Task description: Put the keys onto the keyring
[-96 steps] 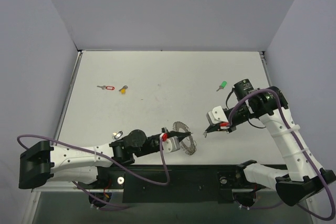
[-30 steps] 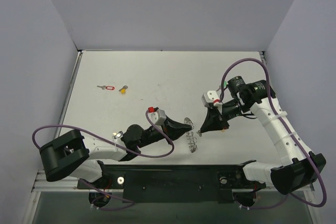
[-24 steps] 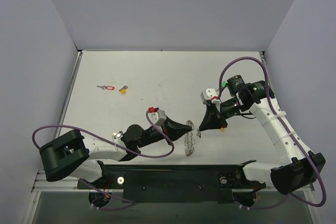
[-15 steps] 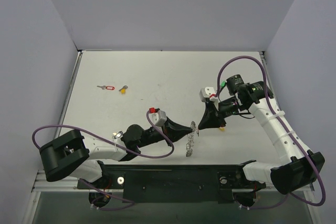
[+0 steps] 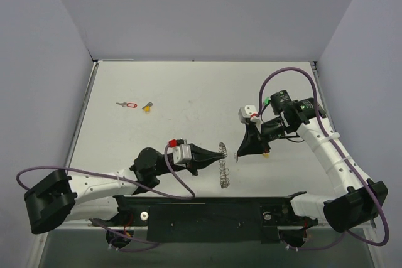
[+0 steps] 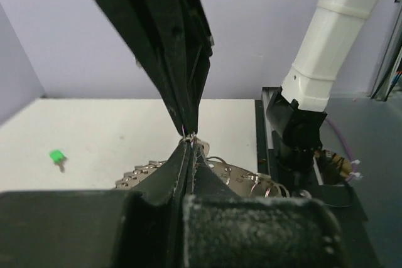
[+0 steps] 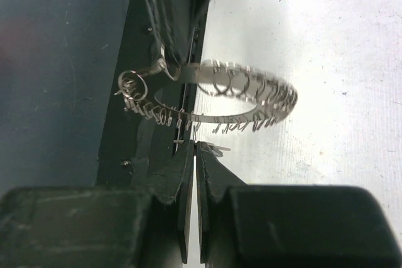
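Keyring (image 5: 224, 169) is held on edge over the surface (image 5: 188, 92), pinched at its upper rim by the clenched left claw (image 5: 218, 155). Right claw (image 5: 237, 154), clenched on a tiny silvery key (image 7: 215, 149), faces the left one a short gap away, just beside the ring. Far left lie a red-tagged key (image 5: 129, 104) and a yellow-headed key (image 5: 147, 107). A green key (image 5: 267, 100) lies by the right arm.

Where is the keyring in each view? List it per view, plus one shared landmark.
Top external: keyring edge-on, low centre, between both arms' tips.
Left wrist: keyring bottom centre, behind the fingers.
Right wrist: keyring centre, seen as an oval.
Landmark: left gripper clamped on its rim.
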Controlling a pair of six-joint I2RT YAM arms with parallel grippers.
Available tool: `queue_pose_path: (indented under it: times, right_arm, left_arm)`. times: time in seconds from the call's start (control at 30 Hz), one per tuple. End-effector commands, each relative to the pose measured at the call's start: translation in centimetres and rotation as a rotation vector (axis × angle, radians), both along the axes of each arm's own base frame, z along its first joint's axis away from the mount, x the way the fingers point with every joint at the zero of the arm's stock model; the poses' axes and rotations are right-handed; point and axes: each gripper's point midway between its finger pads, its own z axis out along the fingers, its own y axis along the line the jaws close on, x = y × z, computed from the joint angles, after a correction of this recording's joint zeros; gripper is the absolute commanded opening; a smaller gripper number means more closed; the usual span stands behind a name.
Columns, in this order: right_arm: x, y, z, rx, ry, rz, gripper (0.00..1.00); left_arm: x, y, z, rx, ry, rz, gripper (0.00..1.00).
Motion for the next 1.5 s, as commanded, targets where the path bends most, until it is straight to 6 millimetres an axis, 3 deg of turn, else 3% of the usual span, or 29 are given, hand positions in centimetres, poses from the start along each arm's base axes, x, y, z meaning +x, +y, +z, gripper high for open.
queue_pose_path:
  times: [0.0, 0.03, 0.17, 0.5, 1.47]
  right_arm:
    - [-0.7, -0.1, 0.1, 0.022, 0.022, 0.022, 0.0]
    - [-0.9, -0.2, 0.1, 0.02, 0.028, 0.025, 0.0]
    - [-1.5, -0.4, 0.5, 0.037, -0.001, 0.062, 0.0]
    - [-2.3, -0.8, 1.0, 0.071, -0.021, 0.096, 0.0]
    - [-2.9, -0.8, 0.6, 0.084, -0.038, 0.141, 0.0]
  left_arm:
    - [-0.1, 0.2, 1.9, 0.135, -0.305, 0.034, 0.0]
    - [-0.1, 0.4, 2.6, 0.134, -0.327, 0.042, 0.0]
    - [0.0, 0.8, 1.6, 0.21, -0.388, 0.043, 0.0]
    - [-0.7, 0.7, 2.2, 0.226, -0.462, 0.019, 0.0]
    - [-0.8, 0.3, 2.6, 0.108, -0.363, 0.032, 0.0]
